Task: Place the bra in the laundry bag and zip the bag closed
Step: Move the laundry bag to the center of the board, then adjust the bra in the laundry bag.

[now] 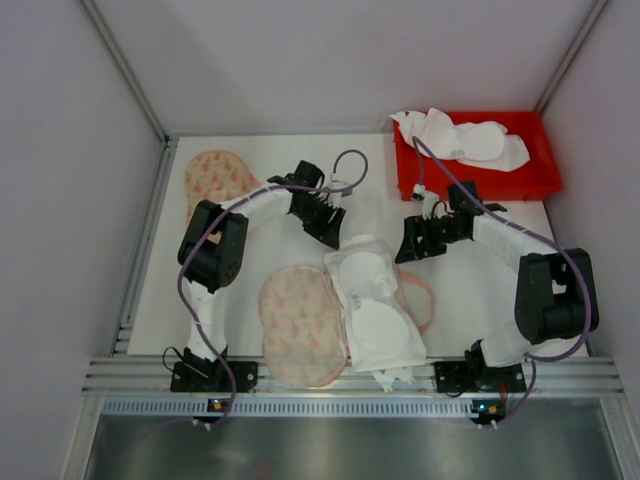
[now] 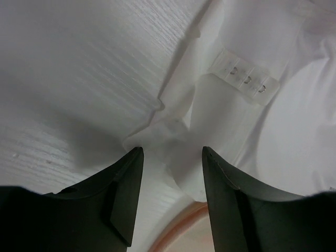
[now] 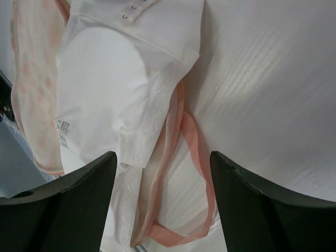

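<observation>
Bearing a small grey block of print (image 3: 62, 129) on one cup, too fine to read, the white padded bra (image 1: 375, 305) lies at the lower centre of the top view. A white hook-and-eye strip (image 2: 244, 79) on its band shows at the upper right of the left wrist view; it carries metal eyes and no writing that I can make out.

Just left of the bra and touching it lies the pink-patterned oval laundry bag (image 1: 300, 325), flat on the white counter (image 1: 480, 290). The bra is not enclosed in the bag. A pink edging band (image 3: 199, 163) loops out from under the bra's right side, and I cannot tell whether it belongs to the bag.

A second pink-patterned bag (image 1: 215, 178) lies at the upper left, partly behind the left arm. At the upper right a red plastic tray (image 1: 520, 185) holds crumpled white garments (image 1: 470, 140), which spill over its left corner.

The left pincer (image 2: 171, 157) is spread open and empty, its dark fingers on either side of a folded end of the bra's band. The right pincer (image 3: 163, 157) is also spread wide, gripping nothing, above the bra's right edge and the pink band.
</observation>
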Robot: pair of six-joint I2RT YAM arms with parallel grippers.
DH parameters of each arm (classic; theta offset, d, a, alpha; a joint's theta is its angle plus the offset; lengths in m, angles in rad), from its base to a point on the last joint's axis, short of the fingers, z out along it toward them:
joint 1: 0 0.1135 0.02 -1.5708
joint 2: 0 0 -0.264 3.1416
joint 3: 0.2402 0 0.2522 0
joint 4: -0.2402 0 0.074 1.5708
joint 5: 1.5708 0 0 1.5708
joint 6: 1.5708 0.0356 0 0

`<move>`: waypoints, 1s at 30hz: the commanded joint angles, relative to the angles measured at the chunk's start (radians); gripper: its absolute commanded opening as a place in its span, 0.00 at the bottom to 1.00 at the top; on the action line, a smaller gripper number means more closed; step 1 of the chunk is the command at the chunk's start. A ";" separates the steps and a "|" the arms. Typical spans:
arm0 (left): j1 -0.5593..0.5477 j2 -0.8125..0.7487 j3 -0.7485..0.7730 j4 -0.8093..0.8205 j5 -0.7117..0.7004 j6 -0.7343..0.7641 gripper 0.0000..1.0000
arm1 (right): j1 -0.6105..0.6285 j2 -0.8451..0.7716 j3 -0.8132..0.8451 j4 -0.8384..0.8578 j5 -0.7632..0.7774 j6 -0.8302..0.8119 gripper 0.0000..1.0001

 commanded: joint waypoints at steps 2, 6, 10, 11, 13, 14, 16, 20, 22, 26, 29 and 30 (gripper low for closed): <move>-0.015 0.035 0.058 0.042 -0.063 0.038 0.55 | -0.044 -0.050 0.039 -0.053 -0.009 -0.030 0.73; -0.030 0.049 0.056 0.054 -0.103 0.071 0.56 | -0.076 -0.062 0.030 -0.067 -0.020 -0.036 0.73; -0.029 0.021 0.076 0.055 -0.102 0.072 0.55 | -0.088 -0.079 0.019 -0.073 -0.022 -0.039 0.73; -0.029 0.017 0.082 0.055 -0.100 0.072 0.55 | -0.088 -0.084 0.018 -0.068 -0.022 -0.039 0.73; -0.029 0.010 0.105 0.055 -0.100 0.065 0.55 | -0.099 -0.084 0.013 -0.067 -0.022 -0.039 0.73; -0.030 0.012 0.111 0.057 -0.102 0.065 0.55 | -0.102 -0.082 0.012 -0.065 -0.022 -0.039 0.73; -0.030 0.023 0.130 0.057 -0.097 0.066 0.55 | -0.110 -0.078 0.012 -0.064 -0.026 -0.036 0.73; -0.039 0.036 0.133 0.055 -0.084 0.083 0.57 | -0.119 -0.078 0.010 -0.068 -0.028 -0.039 0.73; -0.049 0.047 0.130 0.055 -0.093 0.092 0.58 | -0.125 -0.076 0.007 -0.071 -0.028 -0.044 0.73; -0.061 0.076 0.130 0.055 -0.116 0.105 0.59 | -0.130 -0.074 0.004 -0.075 -0.028 -0.049 0.73; -0.063 0.098 0.116 0.055 -0.131 0.115 0.59 | -0.133 -0.073 0.002 -0.078 -0.026 -0.053 0.72; -0.064 0.105 0.105 0.055 -0.143 0.117 0.59 | -0.136 -0.071 0.002 -0.078 -0.025 -0.056 0.73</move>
